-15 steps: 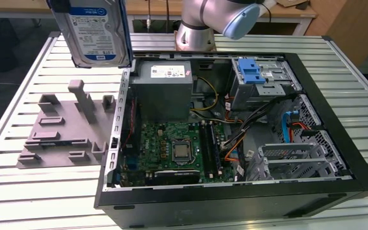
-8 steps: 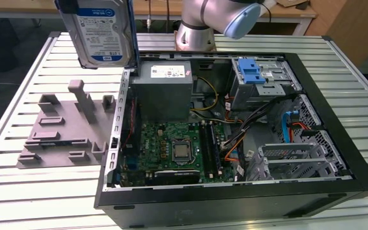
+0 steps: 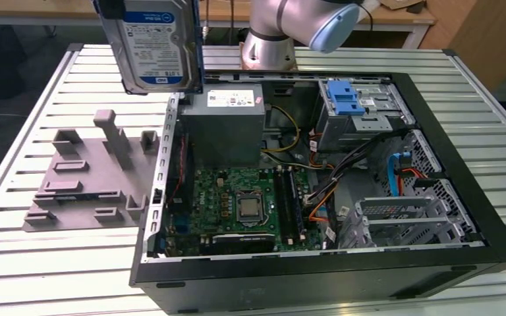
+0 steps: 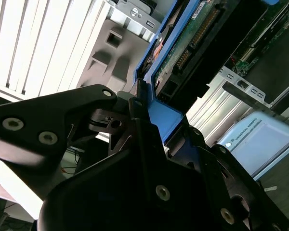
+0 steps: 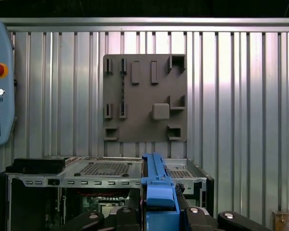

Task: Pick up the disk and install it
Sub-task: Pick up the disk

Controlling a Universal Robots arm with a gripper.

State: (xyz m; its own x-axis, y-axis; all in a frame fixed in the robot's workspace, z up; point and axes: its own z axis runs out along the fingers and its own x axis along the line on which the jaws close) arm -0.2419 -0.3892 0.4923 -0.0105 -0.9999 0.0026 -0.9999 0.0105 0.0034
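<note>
- exterior view: the disk [image 3: 153,43] hangs upright, label outward, above the computer case [image 3: 323,283] side wall.
- second wrist view: the hand [image 4: 164,118] grips its blue caddy edge.

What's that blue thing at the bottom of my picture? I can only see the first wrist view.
Observer: It's the blue caddy around the disk. In the exterior view the disk hangs upright in the air, silver with a white-and-blue label.
Operator: Is the robot really holding it?
Observer: Yes. In the second wrist view the gripper has its black fingers closed on the caddy's blue edge.
Operator: What's inside the computer?
Observer: In the exterior view the computer case lies open, with a green motherboard inside.
</note>
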